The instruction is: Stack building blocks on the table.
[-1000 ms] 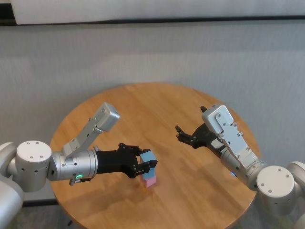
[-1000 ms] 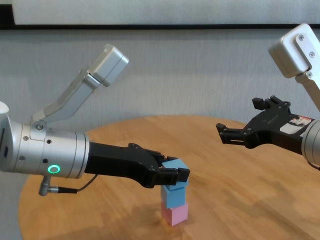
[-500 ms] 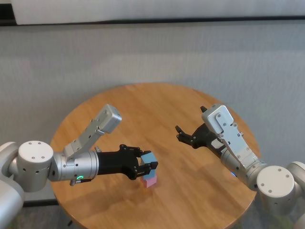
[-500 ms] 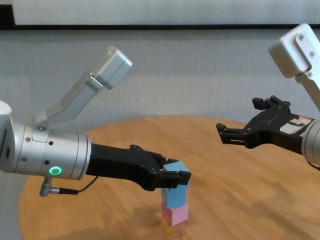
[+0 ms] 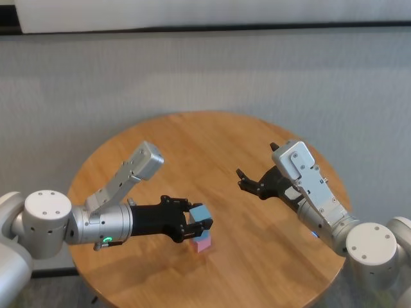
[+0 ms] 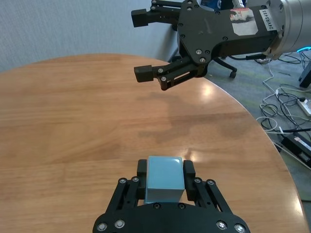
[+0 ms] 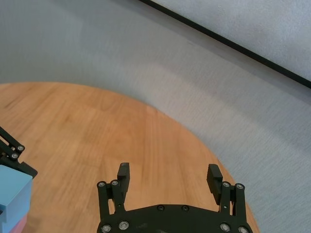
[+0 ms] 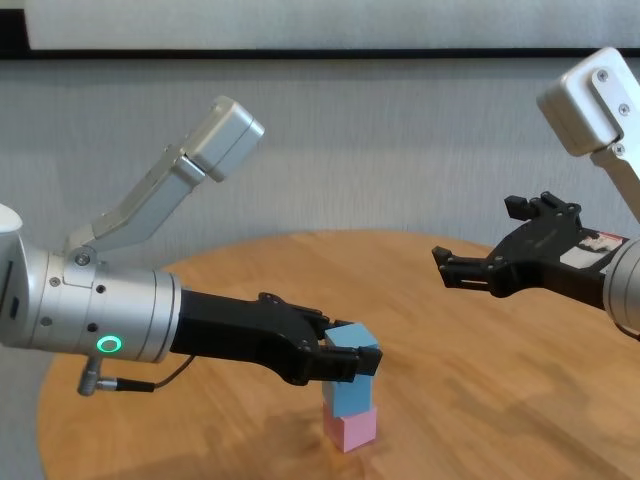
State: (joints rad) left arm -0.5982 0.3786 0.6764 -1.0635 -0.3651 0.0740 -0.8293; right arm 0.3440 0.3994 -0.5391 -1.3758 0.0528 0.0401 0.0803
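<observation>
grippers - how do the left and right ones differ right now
The left gripper sits low over the table, its fingers either side of the top blue block of a stack on a pink block. The right gripper hangs higher, off to the side, holding nothing, its fingers spread wide. Both are black and point toward the table's middle.

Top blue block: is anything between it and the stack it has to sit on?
Nothing visible. The top blue block, flanked by the left gripper, sits directly on the second blue block, which rests on the pink block. The right gripper hovers apart, open.
</observation>
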